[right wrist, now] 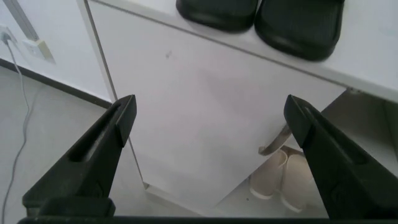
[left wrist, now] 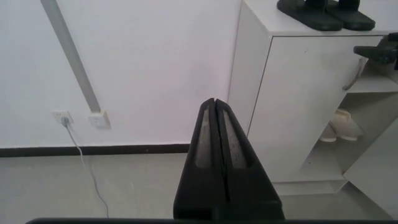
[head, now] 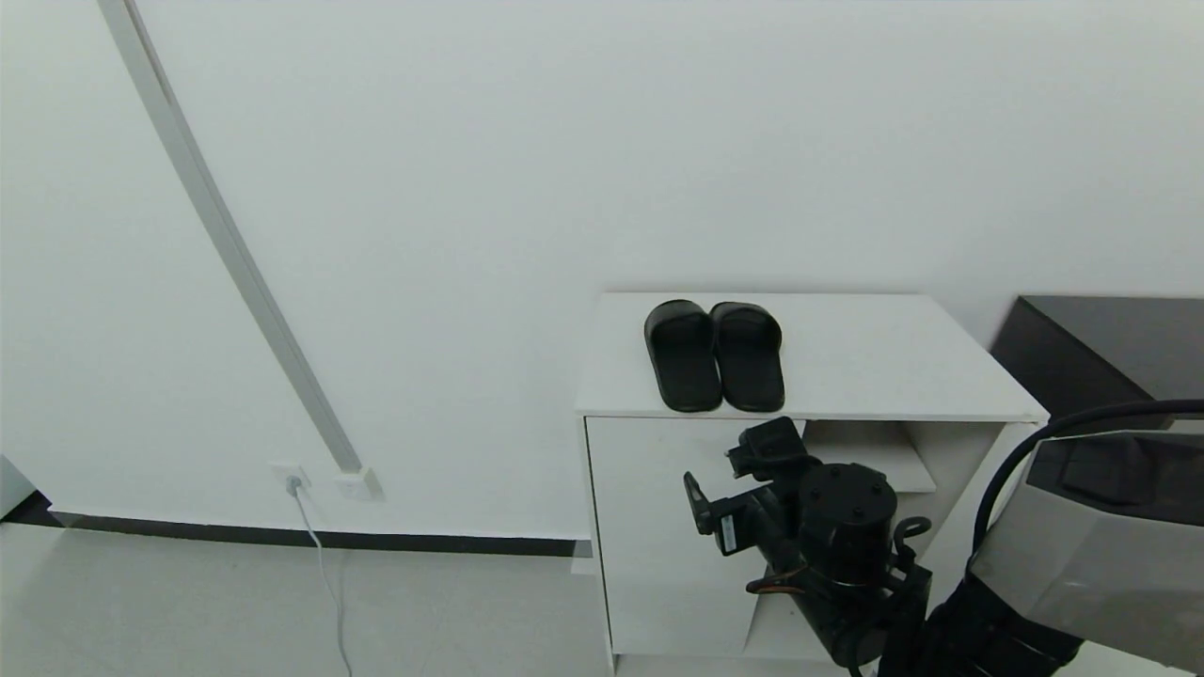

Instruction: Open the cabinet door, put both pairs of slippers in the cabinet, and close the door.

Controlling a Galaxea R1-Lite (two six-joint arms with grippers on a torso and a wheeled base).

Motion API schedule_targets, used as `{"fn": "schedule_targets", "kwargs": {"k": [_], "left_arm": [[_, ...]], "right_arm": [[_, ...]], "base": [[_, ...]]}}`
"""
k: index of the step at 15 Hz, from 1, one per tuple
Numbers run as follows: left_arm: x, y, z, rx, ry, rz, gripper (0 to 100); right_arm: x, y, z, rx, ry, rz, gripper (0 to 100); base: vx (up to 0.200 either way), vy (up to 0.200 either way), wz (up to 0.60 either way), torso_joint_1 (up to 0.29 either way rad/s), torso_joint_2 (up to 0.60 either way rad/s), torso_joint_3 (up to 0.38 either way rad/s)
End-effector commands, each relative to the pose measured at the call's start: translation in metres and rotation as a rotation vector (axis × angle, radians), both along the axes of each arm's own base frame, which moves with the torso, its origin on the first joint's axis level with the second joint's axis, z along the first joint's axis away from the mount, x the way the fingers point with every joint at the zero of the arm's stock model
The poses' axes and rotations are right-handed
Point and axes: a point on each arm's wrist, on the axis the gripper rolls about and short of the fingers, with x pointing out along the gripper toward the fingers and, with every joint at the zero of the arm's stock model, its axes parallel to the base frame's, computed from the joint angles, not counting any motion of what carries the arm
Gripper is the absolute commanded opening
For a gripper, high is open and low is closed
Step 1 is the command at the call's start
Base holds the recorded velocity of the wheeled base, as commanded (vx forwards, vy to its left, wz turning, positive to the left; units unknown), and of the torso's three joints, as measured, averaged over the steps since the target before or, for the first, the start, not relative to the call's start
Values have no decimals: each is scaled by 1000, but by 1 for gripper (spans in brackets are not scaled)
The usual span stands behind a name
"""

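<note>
We see the black slippers (head: pixel 713 355) up on the cabinet (head: pixel 865 357) top, at twelve o'clock from our right gripper (head: pixel 729 475), its jaws spread wide and empty. Inside, beneath the shelf (left wrist: pixel 368 86), sits a pale pair (right wrist: pixel 283 179). Our left gripper (left wrist: pixel 214 106) is pinched together, holding nothing.

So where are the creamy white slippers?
In the right wrist view, the pair of cream slippers sits inside the white cabinet, in its open right part, lower than the black rubber slippers on top.
</note>
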Motion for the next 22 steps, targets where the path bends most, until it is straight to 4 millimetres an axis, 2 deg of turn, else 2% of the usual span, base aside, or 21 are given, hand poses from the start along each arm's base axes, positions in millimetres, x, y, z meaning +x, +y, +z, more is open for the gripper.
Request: {"fn": "schedule_targets", "kwargs": {"k": [1, 5, 6, 10, 12, 15, 16, 17, 18, 19, 22], "left_arm": [[0, 0, 0, 0, 1, 0, 0], [0, 0, 0, 0, 1, 0, 0], [0, 0, 0, 0, 1, 2, 0], [0, 0, 0, 3, 1, 0, 0], [0, 0, 0, 3, 0, 2, 0], [0, 0, 0, 3, 1, 2, 0], [0, 0, 0, 3, 1, 0, 0], [0, 0, 0, 3, 1, 0, 0], [0, 0, 0, 3, 1, 2, 0], [0, 0, 0, 3, 1, 2, 0], [0, 0, 0, 3, 1, 0, 0]], "right_arm": [[0, 0, 0, 0, -1, -1, 100], [2, -1, 0, 2, -10, -7, 100], [3, -2, -6, -12, -7, -12, 100], [11, -5, -7, -30, -99, -7, 100], [17, -5, 6, -17, -113, -15, 100], [37, 1, 31, 34, -65, -41, 100], [44, 6, 53, 73, -28, -56, 100], [46, 8, 69, 97, 4, -58, 100], [46, 10, 75, 108, 19, -61, 100], [45, 10, 92, 146, 73, -69, 100], [37, 5, 106, 175, 177, -110, 100]], "base": [[0, 0, 0, 188, -398, -212], [0, 0, 0, 176, -376, -199], [0, 0, 0, 85, -193, -85], [0, 0, 0, 5, -14, -9], [0, 0, 0, 0, 0, 0], [0, 0, 0, 0, 0, 0], [0, 0, 0, 0, 0, 0], [0, 0, 0, 0, 0, 0], [0, 0, 0, 0, 0, 0], [0, 0, 0, 0, 0, 0], [0, 0, 0, 0, 0, 0]]}}
